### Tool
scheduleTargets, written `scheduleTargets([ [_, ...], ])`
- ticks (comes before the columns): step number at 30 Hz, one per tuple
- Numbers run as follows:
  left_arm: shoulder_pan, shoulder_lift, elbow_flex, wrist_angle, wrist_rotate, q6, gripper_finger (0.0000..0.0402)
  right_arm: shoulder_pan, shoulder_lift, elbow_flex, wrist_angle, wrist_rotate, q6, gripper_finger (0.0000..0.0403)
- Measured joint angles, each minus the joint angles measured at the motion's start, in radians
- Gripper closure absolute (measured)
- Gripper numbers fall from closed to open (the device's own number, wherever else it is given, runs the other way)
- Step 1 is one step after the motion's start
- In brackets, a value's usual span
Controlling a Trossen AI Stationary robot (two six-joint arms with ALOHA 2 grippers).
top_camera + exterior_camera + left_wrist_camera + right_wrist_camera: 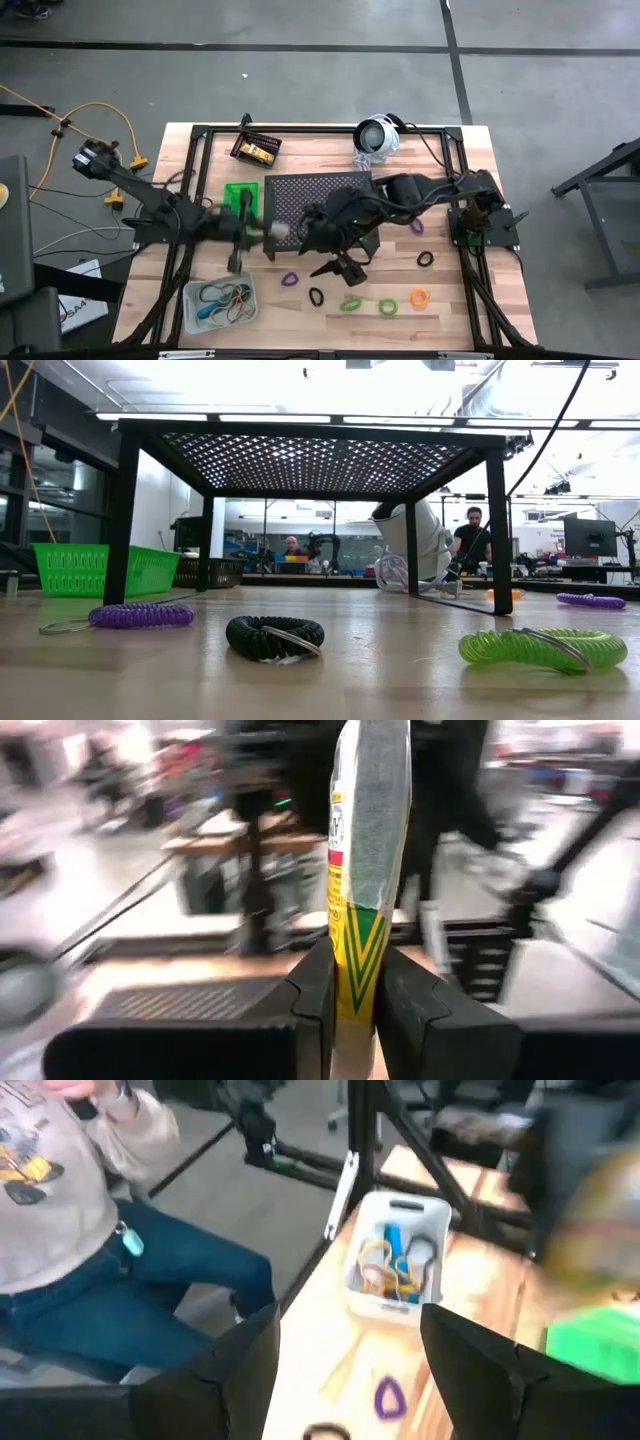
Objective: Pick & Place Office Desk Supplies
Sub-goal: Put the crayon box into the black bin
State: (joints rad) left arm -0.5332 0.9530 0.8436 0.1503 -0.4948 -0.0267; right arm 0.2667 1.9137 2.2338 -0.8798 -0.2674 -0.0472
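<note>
My left gripper [355,965] is shut on a small yellow tube [368,830] with a green triangle and a grey upper part; in the high view it hovers [268,230] beside the green bin [240,194]. My right gripper [350,1330] is open and touches nothing, hovering [345,265] over the table near the purple loop [290,279] and black loop [316,297]. The clear bin [220,303] holds several bands. The black bin [256,148] holds yellow tubes. Green loops [350,303], an orange loop [419,297] and others lie flat on the table. My left gripper pinches the tube between its two fingers at its yellow end [352,982]. The fingers come level from the table's left. The tube is lifted clear of the table, and its grey part stands out beyond the fingers.
The black perforated stand [318,195] sits mid-table, partly under my right arm. The round white-and-silver device [377,135] with its cable is at the far edge. A person in jeans [120,1280] sits beyond the table's near-left corner. Black frame rails border the table.
</note>
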Motion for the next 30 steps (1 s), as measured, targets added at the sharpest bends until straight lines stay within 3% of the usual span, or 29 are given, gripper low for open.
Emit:
scheduleTargets([
  [7, 0.203, -0.163, 0.000, -0.289, -0.015, -0.145, 0.0356, -0.022, 0.006, -0.022, -0.071, 0.004, 0.043, 0.0172],
  [14, 0.487, -0.263, 0.000, -0.509, -0.017, -0.261, 0.0356, -0.020, 0.007, -0.046, -0.122, 0.005, 0.039, 0.0172],
  [22, 0.772, -0.158, 0.000, -0.600, 0.043, -0.234, 0.0356, -0.024, 0.008, -0.105, -0.194, 0.019, -0.033, 0.0172],
  [30, 0.969, -0.017, 0.000, -0.562, 0.104, -0.145, 0.0356, -0.068, 0.008, -0.108, -0.418, 0.135, -0.027, 0.0172],
])
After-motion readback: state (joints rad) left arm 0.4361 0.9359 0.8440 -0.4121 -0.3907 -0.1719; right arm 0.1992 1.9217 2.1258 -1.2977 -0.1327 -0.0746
